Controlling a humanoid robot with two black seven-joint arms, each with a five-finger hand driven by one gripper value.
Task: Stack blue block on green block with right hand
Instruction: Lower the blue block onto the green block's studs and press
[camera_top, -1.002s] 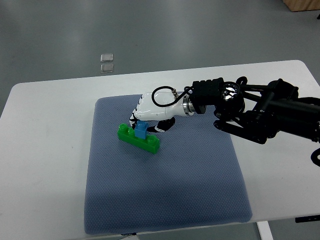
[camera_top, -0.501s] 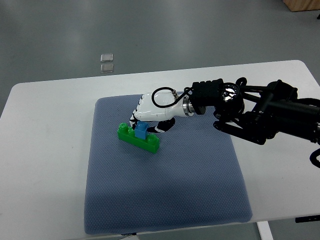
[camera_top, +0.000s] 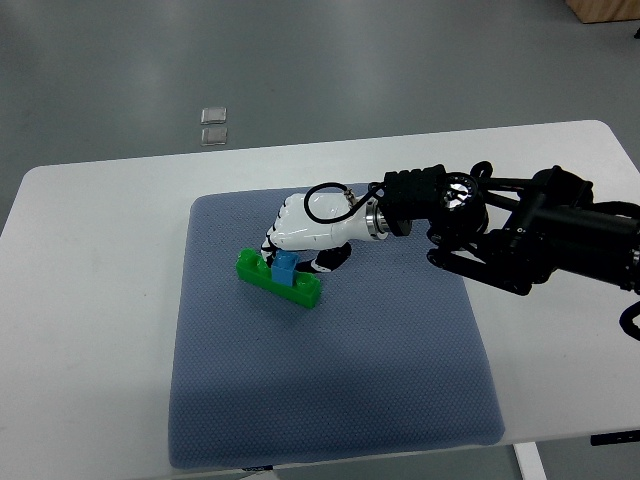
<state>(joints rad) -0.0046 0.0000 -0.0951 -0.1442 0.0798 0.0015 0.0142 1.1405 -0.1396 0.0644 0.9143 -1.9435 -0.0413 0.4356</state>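
Blue block (camera_top: 284, 267) sat right on top of the green block (camera_top: 277, 280), roughly mid-length on that long studded brick, so looked pretty much stacked already. Green block lay at a slant on the grey-blue mat (camera_top: 330, 400), towards its upper left part, mat spread across the white bench (camera_top: 90, 300).

Right hand (camera_top: 305, 228), white shell on a black forearm reaching in from the right edge, hung directly over and behind the blue block. Fingers (camera_top: 272, 243) curled down around the far side of it, apparently touching or pinching it, though couldn't swear to how firm the grip was from this steep angle, since the palm hid most of the contact. Thumb side showed dark, just beside the brick's right half. Called it closed on the blue block, honestly.

Left arm nowhere in the picture.

Progress-wise: pick and carry looked finished, placement basically done. Left to do, as a guess: maybe a last press to seat the studs, then letting go and pulling clear without dragging the block off. Couldn't tell whether it was fully clicked in or just resting there. Main risk seemed to be nudging the whole green brick sideways on release, nothing holding it down.

Also spotted two small clear square things (camera_top: 213, 124) on the floor past the bench, not involved.
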